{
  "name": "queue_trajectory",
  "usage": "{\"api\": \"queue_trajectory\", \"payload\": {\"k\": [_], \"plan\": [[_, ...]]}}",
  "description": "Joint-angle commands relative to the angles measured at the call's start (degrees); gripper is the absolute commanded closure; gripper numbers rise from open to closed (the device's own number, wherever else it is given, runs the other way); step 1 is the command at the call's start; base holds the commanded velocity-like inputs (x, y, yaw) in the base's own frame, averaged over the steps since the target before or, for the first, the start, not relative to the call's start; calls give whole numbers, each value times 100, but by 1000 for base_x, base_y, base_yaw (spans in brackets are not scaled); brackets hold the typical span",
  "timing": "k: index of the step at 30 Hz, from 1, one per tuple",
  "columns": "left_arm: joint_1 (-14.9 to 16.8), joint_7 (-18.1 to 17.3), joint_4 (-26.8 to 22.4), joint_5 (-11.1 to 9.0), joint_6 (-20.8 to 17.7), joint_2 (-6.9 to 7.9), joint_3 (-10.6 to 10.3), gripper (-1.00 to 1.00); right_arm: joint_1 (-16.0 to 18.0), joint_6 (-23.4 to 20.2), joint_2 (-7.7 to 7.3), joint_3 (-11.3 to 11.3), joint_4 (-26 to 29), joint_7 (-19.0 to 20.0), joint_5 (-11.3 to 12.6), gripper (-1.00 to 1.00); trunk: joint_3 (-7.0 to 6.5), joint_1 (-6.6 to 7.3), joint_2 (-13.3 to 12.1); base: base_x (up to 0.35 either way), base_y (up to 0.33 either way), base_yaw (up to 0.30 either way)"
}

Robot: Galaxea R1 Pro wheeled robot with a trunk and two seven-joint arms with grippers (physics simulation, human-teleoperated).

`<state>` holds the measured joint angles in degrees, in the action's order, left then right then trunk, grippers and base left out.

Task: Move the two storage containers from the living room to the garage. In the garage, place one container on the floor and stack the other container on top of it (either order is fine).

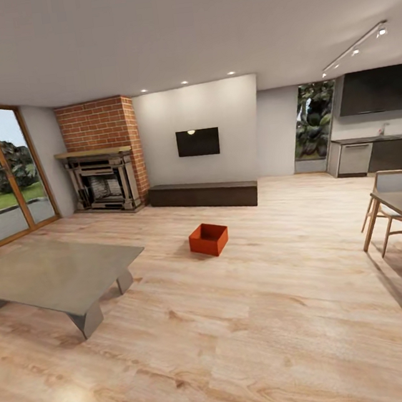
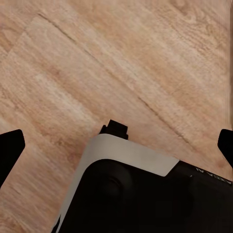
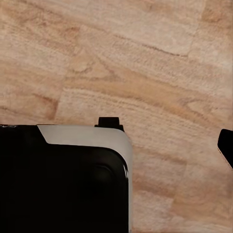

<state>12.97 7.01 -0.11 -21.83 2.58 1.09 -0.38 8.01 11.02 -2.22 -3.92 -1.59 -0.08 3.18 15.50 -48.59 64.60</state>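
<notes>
You are looking across the living room, and one orange-red storage container (image 1: 209, 238) sits open-top on the pale wood-plank floor (image 1: 259, 319) at about twelve o'clock from you, well apart from everything else. Behind it, the long low dark-brown cabinet (image 1: 203, 195) runs along the white wall under the black TV (image 1: 198, 142). The brick fireplace (image 1: 103, 169) stands at about eleven o'clock, beside the glass doors (image 1: 0, 175). A low grey coffee table (image 1: 53, 276) sits at roughly ten o'clock, near you, and a wooden table with a chair (image 1: 400, 208) is at two o'clock, with the grey kitchen cabinets (image 1: 371, 155) further back. In the left wrist view, your left gripper (image 2: 116, 145) has its dark fingertips (image 2: 9, 150) spread wide at the frame's edges, empty, above wood planks and the robot's black-and-white base (image 2: 126, 194). In the right wrist view, one dark fingertip (image 3: 226, 145) of your right gripper shows at the edge; you cannot tell whether it is spread or closed.
</notes>
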Motion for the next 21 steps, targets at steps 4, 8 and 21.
{"api": "queue_trajectory", "payload": {"k": [4,8,21], "plan": [[4,10,2,-27,15,3,-6,-100,8,28,-5,-59,-17,-1,49,-100,7,-4,4,322,0,0],[4,6,2,-23,15,4,-6,-100,8,15,-6,-65,-17,-1,59,-100,7,-4,4,322,0,0],[4,5,2,-23,15,-3,-6,-100,8,39,-15,-65,-17,-1,51,-100,7,-4,4,322,0,0]]}}
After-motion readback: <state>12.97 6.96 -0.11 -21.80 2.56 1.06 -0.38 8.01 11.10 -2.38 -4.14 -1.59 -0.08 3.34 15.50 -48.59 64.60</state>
